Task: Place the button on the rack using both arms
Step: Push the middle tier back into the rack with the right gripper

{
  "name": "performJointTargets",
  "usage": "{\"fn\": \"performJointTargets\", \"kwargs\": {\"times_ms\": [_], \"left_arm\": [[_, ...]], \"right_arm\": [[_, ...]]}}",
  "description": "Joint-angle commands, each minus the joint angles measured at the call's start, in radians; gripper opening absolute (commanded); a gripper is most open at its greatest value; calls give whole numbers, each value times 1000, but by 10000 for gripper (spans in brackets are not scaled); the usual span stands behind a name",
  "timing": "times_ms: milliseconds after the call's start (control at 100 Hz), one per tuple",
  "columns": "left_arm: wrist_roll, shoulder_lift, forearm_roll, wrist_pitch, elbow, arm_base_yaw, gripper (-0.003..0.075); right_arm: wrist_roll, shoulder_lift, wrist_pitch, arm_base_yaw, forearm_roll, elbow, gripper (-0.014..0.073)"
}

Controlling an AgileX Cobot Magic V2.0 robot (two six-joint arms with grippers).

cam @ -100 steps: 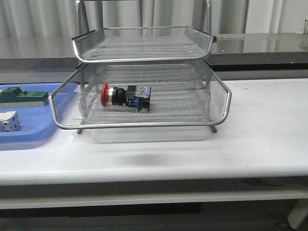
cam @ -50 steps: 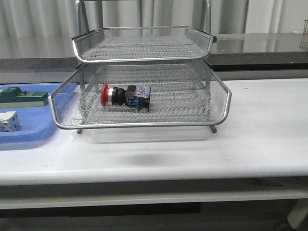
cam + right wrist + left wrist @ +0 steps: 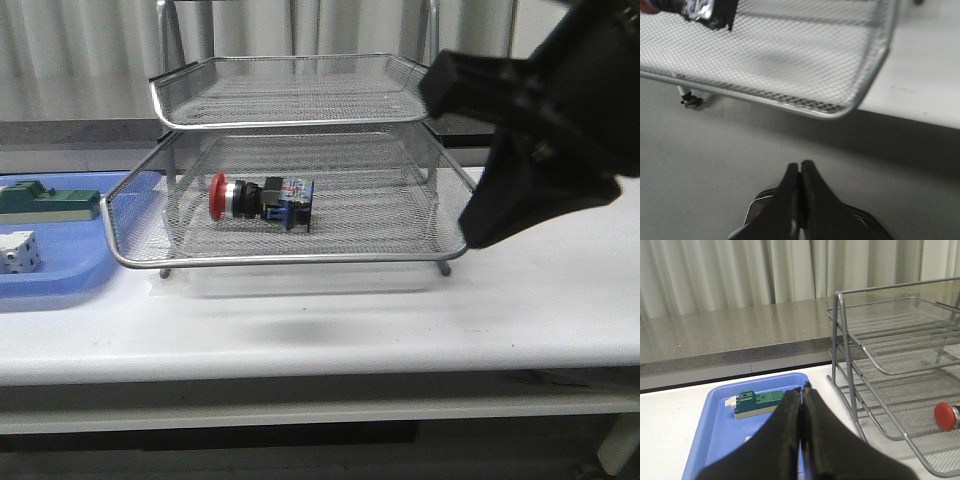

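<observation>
One white table [image 3: 560, 300]. One silver wire-mesh rack [image 3: 300, 255]; two trays visible from the front. One black right arm [image 3: 540, 140], bulky and close to the camera, now covers the rack's right corner; half a second ago the front view held no arm. One flat blue plastic tray [image 3: 60, 285] left of the rack, holding one green flat part [image 3: 45, 203] and one white dice-like block [image 3: 18, 252]. One red-headed button [image 3: 262, 201] lies on its side in the lower tray, unmoved. Left gripper [image 3: 802, 390]: fingers pressed together, empty. Right gripper [image 3: 800, 172]: same.
</observation>
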Motion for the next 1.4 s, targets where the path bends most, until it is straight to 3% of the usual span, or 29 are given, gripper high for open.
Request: {"fn": "performJointTargets", "kwargs": {"times_ms": [0,370,860,1110,1390], "left_arm": [[-10,8,-12,-84,-26,4,-21],[-10,8,-12,-84,-26,4,-21],[-10,8,-12,-84,-26,4,-21],[-10,8,-12,-84,-26,4,-21],[-10,8,-12,-84,-26,4,-21]], "right_arm": [[-12,25,-104,49,31,-25,-67],[-12,189,-274,169,91,-28,-67],[-14,366,-283,168,65,-199,-67],[-14,448,-282,164,-8,-301,-67],[-14,494,-274,77,-30,-395,-67]]}}
